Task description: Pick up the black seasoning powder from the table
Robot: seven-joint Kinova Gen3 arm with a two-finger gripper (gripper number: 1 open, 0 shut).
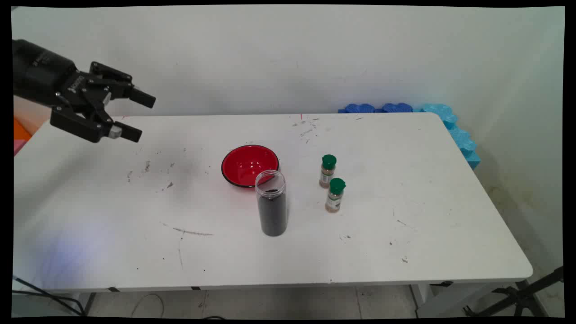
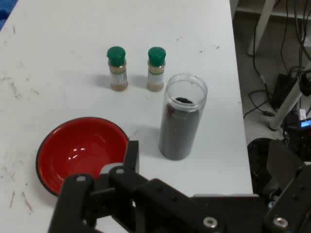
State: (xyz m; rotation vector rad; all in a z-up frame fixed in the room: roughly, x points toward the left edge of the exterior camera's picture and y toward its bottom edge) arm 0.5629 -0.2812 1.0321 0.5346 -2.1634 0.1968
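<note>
Gripper (image 1: pixel 143 116) hangs in the air above the table's (image 1: pixel 427 234) far left part, well apart from everything that stands on it, with its two black fingers (image 1: pixel 143 98) spread and nothing between them. It points toward the middle of the table, where a red bowl (image 1: pixel 249 165) with a dark rim sits upright and holds nothing that can be seen. Just in front of the bowl, on its near right side, stands a tall clear jar (image 1: pixel 272 203) without a lid, filled most of the way with a black grainy stuff. To the right of the bowl and the jar, two small spice bottles with green caps stand upright close together, one (image 1: pixel 327 171) farther back and the other (image 1: pixel 335 195) nearer. In the hand view the bowl (image 2: pixel 80 151) lies closest to the fingers, with the jar (image 2: pixel 182 116) beside it and the two bottles (image 2: pixel 117 68) (image 2: pixel 156 69) behind. Blue foam pieces (image 1: pixel 450 123) line the table's far right corner against the wall.
</note>
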